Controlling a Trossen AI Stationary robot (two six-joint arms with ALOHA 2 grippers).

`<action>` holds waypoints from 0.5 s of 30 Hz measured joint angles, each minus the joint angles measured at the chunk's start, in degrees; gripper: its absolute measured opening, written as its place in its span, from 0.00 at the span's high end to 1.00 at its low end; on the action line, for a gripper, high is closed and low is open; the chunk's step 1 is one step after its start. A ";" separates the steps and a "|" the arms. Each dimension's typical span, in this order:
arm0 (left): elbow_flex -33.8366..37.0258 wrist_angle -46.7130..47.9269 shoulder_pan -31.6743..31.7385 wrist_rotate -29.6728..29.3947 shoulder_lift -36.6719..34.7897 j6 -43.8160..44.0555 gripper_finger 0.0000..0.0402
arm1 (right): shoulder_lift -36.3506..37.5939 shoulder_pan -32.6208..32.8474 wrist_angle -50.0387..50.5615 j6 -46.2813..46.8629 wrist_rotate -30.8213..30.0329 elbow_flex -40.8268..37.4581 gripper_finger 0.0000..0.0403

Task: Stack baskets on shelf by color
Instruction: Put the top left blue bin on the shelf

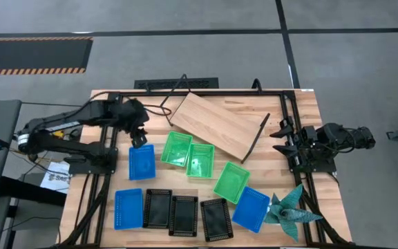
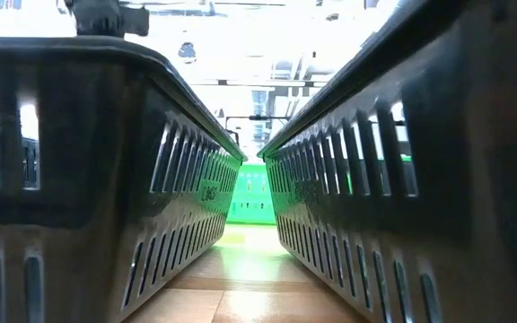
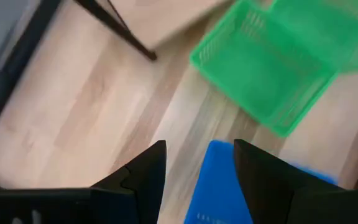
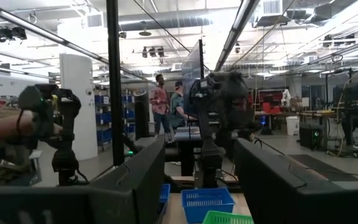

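Observation:
My left gripper (image 1: 138,137) is open and hangs over the far short end of a blue basket (image 1: 141,163). In the left wrist view that blue end (image 3: 219,186) shows between the spread fingers (image 3: 149,171). Two more blue baskets (image 1: 128,209) (image 1: 251,208), three green ones (image 1: 176,149) (image 1: 200,160) (image 1: 231,182) and three black ones (image 1: 157,209) (image 1: 183,215) (image 1: 216,219) rest on their bottoms on the table. The wooden shelf (image 1: 220,124) lies slantwise at the far middle. My right gripper (image 1: 280,135) waits open at the right edge.
A teal spiky star (image 1: 289,211) lies near the right front corner. Black frame rails (image 1: 292,111) run along the table's sides and far edge. The low view looks between two black baskets (image 2: 79,179) toward a green one (image 2: 251,193). People stand in the room beyond.

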State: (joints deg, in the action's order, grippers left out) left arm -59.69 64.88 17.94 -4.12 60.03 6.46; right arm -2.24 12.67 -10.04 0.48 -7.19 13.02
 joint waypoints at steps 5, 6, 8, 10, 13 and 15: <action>4.51 -0.41 3.22 0.91 5.27 -7.50 0.57 | 0.00 0.00 1.75 1.21 0.01 0.00 0.47; 5.42 -0.64 3.54 1.45 6.38 -8.23 0.57 | 0.01 0.00 2.20 1.54 0.01 0.00 0.47; 7.27 -2.29 4.23 4.16 8.22 -8.83 0.57 | 0.02 0.00 3.45 1.68 0.04 0.00 0.47; 9.33 -4.21 4.48 7.32 9.75 -9.19 0.57 | 0.00 0.00 4.31 1.68 0.04 0.00 0.47; 12.36 -5.54 4.51 8.42 11.95 -10.86 0.57 | 0.02 0.00 5.22 1.66 0.04 0.00 0.47; 14.47 -6.60 4.51 8.17 13.26 -12.04 0.57 | 0.00 0.00 5.21 1.66 0.04 0.00 0.47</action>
State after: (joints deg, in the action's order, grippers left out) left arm -45.21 58.28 22.46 4.05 73.29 -5.58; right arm -2.24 12.67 -4.83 2.14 -7.16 13.02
